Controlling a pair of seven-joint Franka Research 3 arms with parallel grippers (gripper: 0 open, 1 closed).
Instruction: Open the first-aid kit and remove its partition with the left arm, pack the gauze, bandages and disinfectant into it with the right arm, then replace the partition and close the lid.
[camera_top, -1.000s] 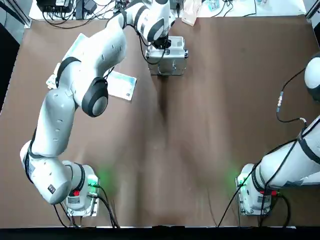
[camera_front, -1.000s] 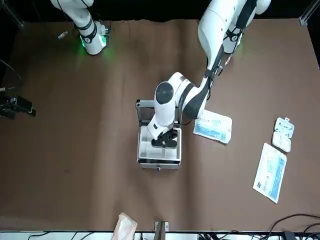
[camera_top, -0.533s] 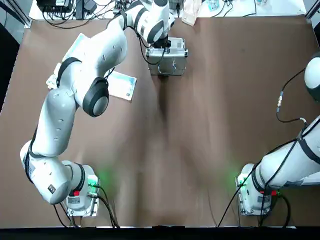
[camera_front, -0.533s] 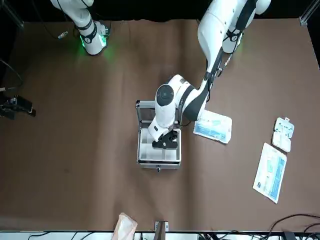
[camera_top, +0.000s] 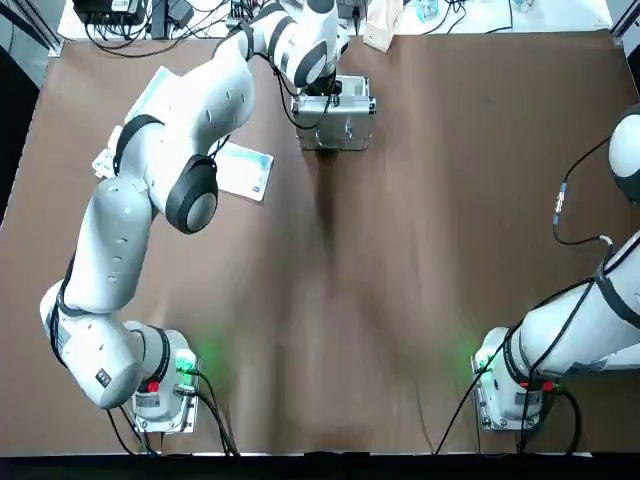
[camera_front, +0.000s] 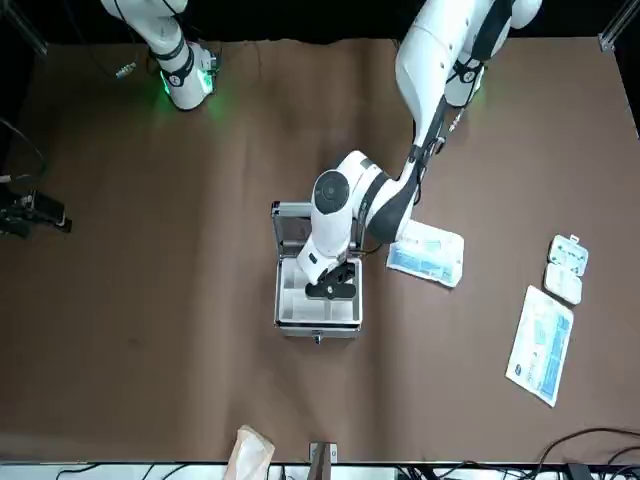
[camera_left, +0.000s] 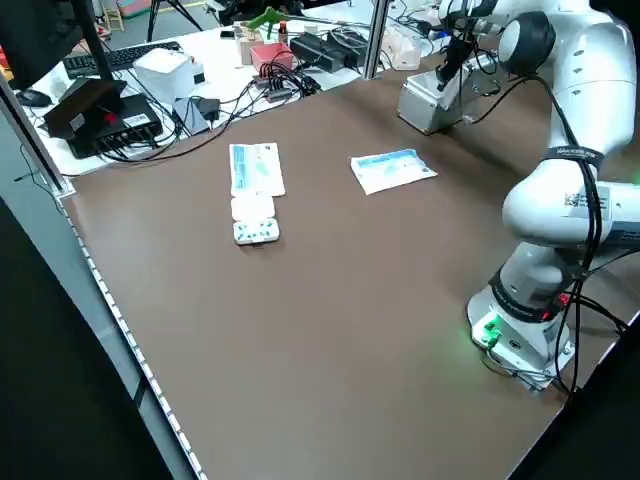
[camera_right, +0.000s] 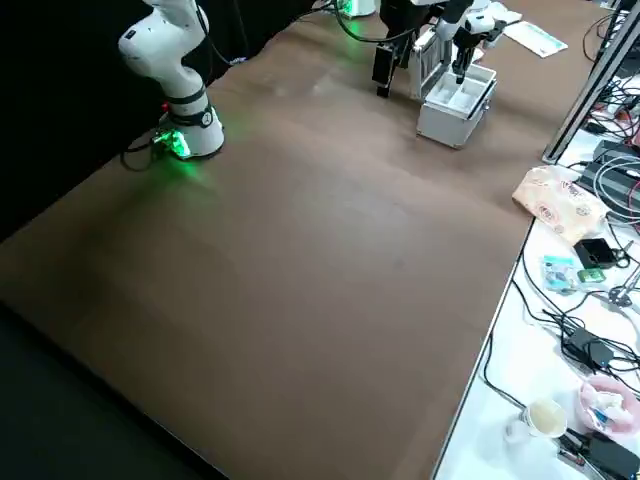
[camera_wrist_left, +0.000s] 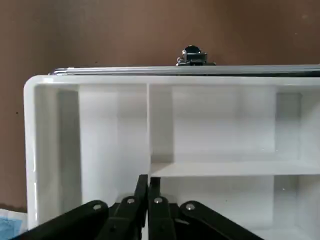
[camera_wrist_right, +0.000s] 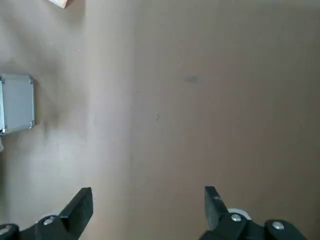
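The left gripper, fingers together, meets the divider of the white tray (a pinch cannot be confirmed) in the open case near the table's far edge; the right gripper waits spread, toward the right edge.

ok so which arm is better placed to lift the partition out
Left. Its gripper is right at a divider of the partition, fingertips closed together inside the open first-aid kit. The right gripper hovers over bare table, away from the kit.
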